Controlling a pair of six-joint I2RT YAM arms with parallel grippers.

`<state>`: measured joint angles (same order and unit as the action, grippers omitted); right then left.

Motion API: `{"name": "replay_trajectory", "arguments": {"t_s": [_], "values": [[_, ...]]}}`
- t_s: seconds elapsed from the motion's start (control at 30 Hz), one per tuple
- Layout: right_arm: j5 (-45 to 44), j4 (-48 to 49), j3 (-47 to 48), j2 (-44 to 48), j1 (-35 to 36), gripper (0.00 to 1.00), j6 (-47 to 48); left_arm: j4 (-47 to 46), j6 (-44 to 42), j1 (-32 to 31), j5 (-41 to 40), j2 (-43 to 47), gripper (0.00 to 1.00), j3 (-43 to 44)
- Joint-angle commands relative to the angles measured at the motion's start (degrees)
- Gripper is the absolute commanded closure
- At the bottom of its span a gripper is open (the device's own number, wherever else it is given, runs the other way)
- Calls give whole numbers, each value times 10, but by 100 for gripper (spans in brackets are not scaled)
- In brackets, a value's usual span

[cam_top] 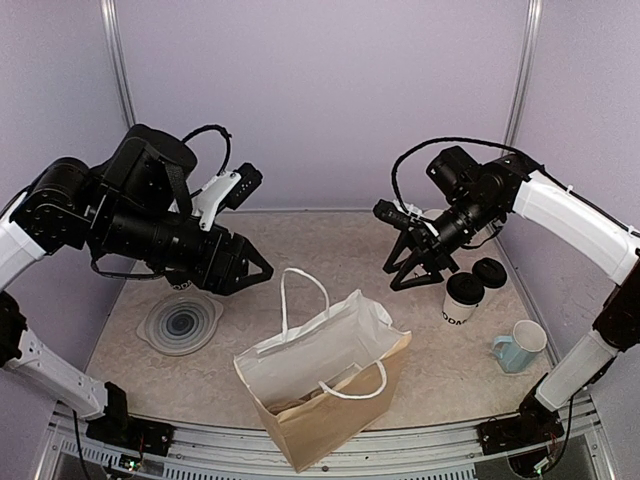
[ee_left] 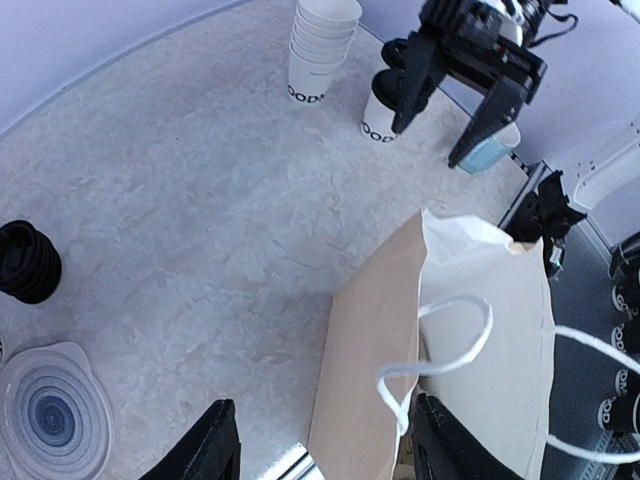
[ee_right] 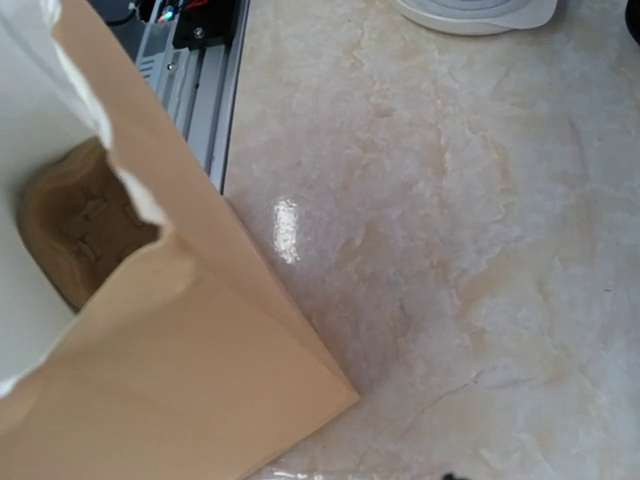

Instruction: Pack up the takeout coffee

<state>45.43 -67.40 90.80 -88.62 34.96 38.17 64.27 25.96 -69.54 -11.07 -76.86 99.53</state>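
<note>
— Grippers first: what do we make of them?

— We see the left gripper [ee_left: 330, 448] with its fingers part open and nothing between them, hanging above the table beside the bag [cam_top: 320, 395]. The right gripper [cam_top: 415, 272] is part open as well, and it too is empty.

— What lies nearest us?

— The bag stands at the near edge, in the middle, with its mouth open and its white handles up. From the right wrist we look into it and find a brown carrier [ee_right: 80, 225] at the bottom. Past the bag on the left lies the dish [cam_top: 180, 322] with a spiral pattern, and a black stack [ee_left: 25, 262] sits just beyond that. On the right stands the mug [cam_top: 520, 347].

— Where are the cups?

— On the table at the right, outside the bag and farther back than the mug. The near cup [cam_top: 463, 298] is upright with its lid on and lettering at its base. The far cup [cam_top: 489, 272] stands just behind it. The right gripper hangs just left of them, and no finger touches one.

— And farthest?

— The lidless stack [ee_left: 322, 45], seen from the left wrist.
</note>
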Motion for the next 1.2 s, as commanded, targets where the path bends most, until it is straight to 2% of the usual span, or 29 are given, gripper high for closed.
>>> {"name": "replay_trajectory", "arguments": {"t_s": [0.0,0.13,0.23,0.3,0.4,0.43,0.47,0.53,0.87,0.97,1.17], "values": [[18,-2,11,-10,-4,50,9,-63,9,-15,59,18,42,-69],[19,-2,10,-7,-4,49,9,-81,-19,-16,73,-1,42,-80],[19,0,8,-5,-5,49,9,-106,-50,-14,54,-30,43,-62],[19,0,7,-6,-4,49,9,-128,-73,-4,56,-48,48,-44],[17,0,6,-5,-5,50,9,-147,-107,14,86,-84,64,-12],[16,3,4,-4,-5,50,9,-147,-115,20,97,-94,71,0],[14,5,3,-1,-6,50,8,-145,-123,25,105,-111,85,14],[17,9,4,1,-15,51,2,-140,-141,35,125,-134,99,42],[10,44,14,-5,-90,56,-35,-130,-232,64,83,-224,100,177],[2,47,14,-4,-96,56,-39,-132,-240,59,94,-227,100,163],[-20,57,-1,7,-97,54,-41,-158,-242,6,101,-199,100,91]]}}
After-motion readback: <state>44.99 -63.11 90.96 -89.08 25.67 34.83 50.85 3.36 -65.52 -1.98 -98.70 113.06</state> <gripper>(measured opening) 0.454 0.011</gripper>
